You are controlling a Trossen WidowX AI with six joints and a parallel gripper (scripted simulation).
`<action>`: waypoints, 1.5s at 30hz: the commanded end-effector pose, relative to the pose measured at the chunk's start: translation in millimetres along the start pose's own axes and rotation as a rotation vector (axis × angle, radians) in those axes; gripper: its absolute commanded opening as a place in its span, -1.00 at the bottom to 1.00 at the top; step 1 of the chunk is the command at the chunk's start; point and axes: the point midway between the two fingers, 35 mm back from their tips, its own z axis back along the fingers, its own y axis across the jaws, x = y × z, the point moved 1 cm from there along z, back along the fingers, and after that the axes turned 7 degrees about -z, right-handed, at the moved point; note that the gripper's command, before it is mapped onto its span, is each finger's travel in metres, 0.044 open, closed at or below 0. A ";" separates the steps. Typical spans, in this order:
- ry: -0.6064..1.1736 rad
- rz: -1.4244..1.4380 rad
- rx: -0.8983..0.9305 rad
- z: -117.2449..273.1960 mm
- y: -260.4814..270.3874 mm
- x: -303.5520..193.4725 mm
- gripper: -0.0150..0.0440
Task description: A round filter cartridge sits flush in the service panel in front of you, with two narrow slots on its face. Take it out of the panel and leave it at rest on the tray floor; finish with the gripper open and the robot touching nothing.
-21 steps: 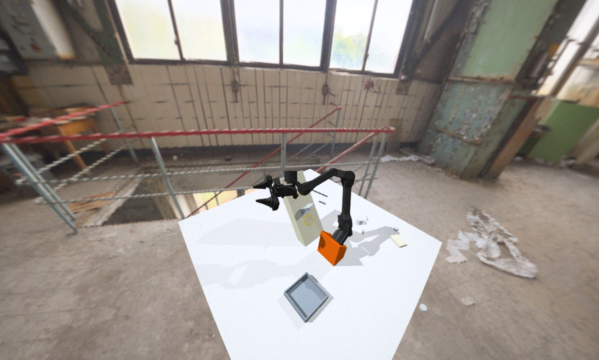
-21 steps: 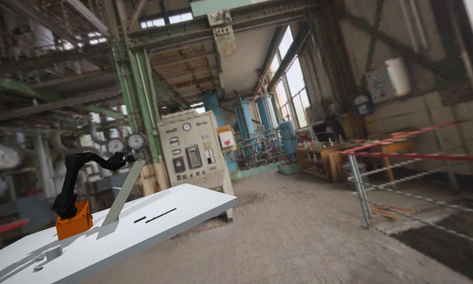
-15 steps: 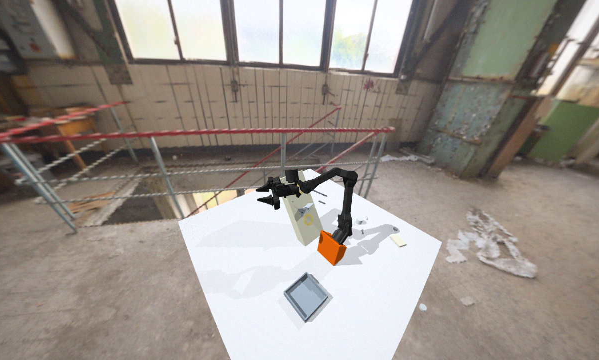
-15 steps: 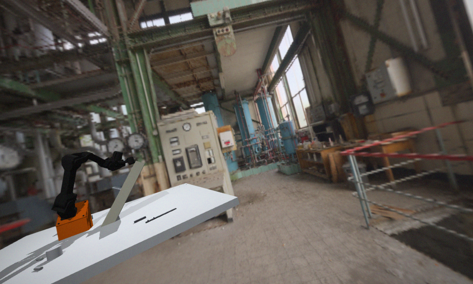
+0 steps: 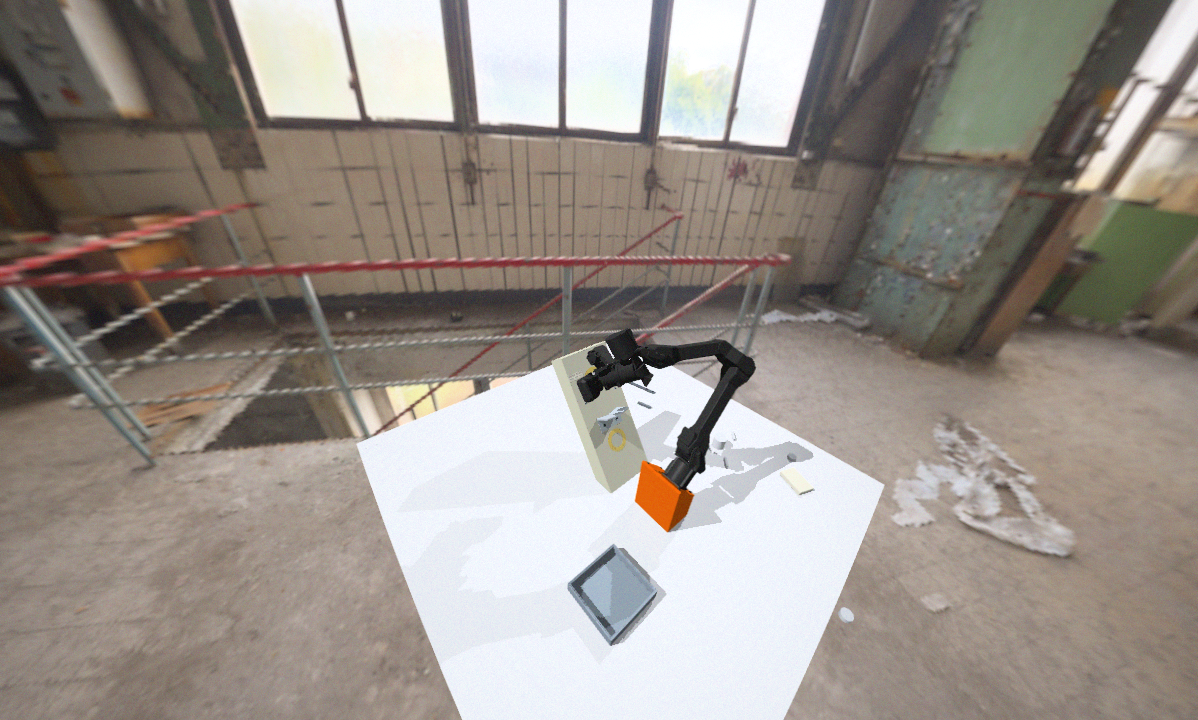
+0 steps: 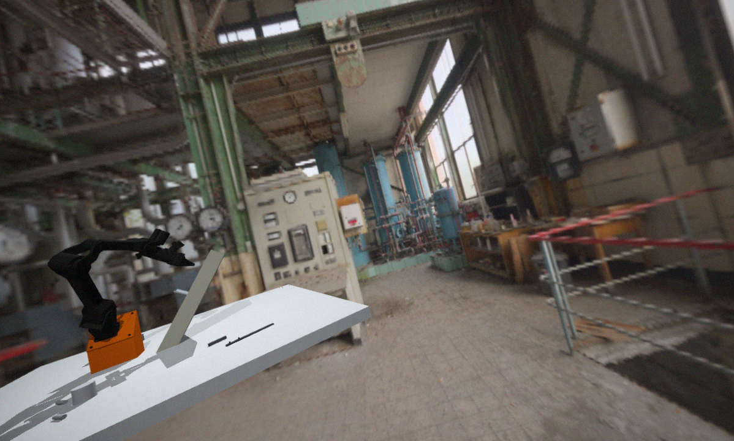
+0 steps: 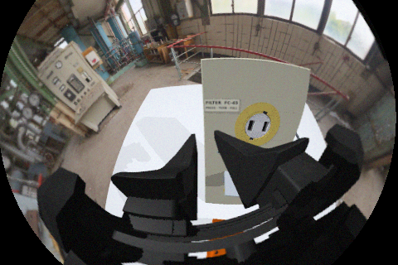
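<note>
The round filter cartridge [image 7: 258, 126] sits in the upper part of the tilted beige service panel [image 5: 605, 467] [image 6: 191, 307] [image 7: 253, 79]. Its pale face has two narrow dark slots, nearly upright in the wrist view, inside a yellow ring. My gripper [image 5: 585, 392] [image 6: 193, 264] [image 7: 205, 135] is in front of the panel's upper part, slightly open, with a narrow empty gap between its tips. In the wrist view the tips appear left of and below the cartridge. The arm hides most of the cartridge in the top view. The grey-blue tray [image 5: 590, 617] holds nothing visible.
A pale blue fitting [image 5: 612, 417] [image 6: 181, 291] [image 7: 235, 184] sticks out lower on the panel, above a second yellow ring. The orange base [image 5: 661, 501] [image 6: 114, 346] stands between panel and tray. Dark rods lie behind the panel; a cream block [image 5: 796, 481] and small grey parts lie beyond the base.
</note>
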 end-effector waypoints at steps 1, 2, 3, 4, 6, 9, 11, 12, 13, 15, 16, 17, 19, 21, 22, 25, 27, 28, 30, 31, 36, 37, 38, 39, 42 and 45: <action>-0.054 -0.107 -0.240 29.7 -53.6 -8.4 -0.15; -0.066 -0.119 -0.269 33.8 -60.1 -9.0 -0.15; -0.071 -0.123 -0.279 35.2 -62.3 -9.1 -0.15; -0.071 -0.123 -0.279 35.2 -62.3 -9.1 -0.15; -0.071 -0.123 -0.279 35.2 -62.3 -9.1 -0.15; -0.071 -0.123 -0.279 35.2 -62.3 -9.1 -0.15; -0.071 -0.123 -0.279 35.2 -62.3 -9.1 -0.15; -0.071 -0.123 -0.279 35.2 -62.3 -9.1 -0.15; -0.071 -0.123 -0.279 35.2 -62.3 -9.1 -0.15; -0.070 -0.123 -0.278 34.1 -62.4 -9.1 -0.15; -0.070 -0.123 -0.278 33.0 -62.6 -9.0 -0.15; -0.069 -0.124 -0.278 31.4 -62.7 -9.0 -0.15; -0.067 -0.124 -0.277 28.2 -63.2 -8.8 -0.15; -0.066 -0.125 -0.276 24.9 -63.7 -8.6 -0.15; -0.066 -0.125 -0.276 23.3 -64.0 -8.5 -0.15; -0.065 -0.126 -0.275 18.5 -64.9 -8.2 -0.15; -0.064 -0.126 -0.275 15.3 -65.6 -8.0 -0.15; -0.064 -0.126 -0.275 13.7 -66.0 -7.9 -0.15; -0.064 -0.126 -0.275 10.6 -66.9 -7.7 -0.15; -0.064 -0.126 -0.275 9.0 -67.3 -7.6 -0.15; -0.065 -0.126 -0.275 1.3 -69.8 -7.0 -0.15; -0.065 -0.126 -0.275 -0.2 -70.3 -6.9 -0.15; -0.065 -0.126 -0.275 -1.7 -70.9 -6.8 -0.15; -0.066 -0.126 -0.275 -3.2 -71.5 -6.7 -0.15; -0.068 -0.126 -0.276 -7.6 -73.3 -6.4 -0.15; -0.070 -0.125 -0.278 -12.0 -75.4 -6.1 -0.15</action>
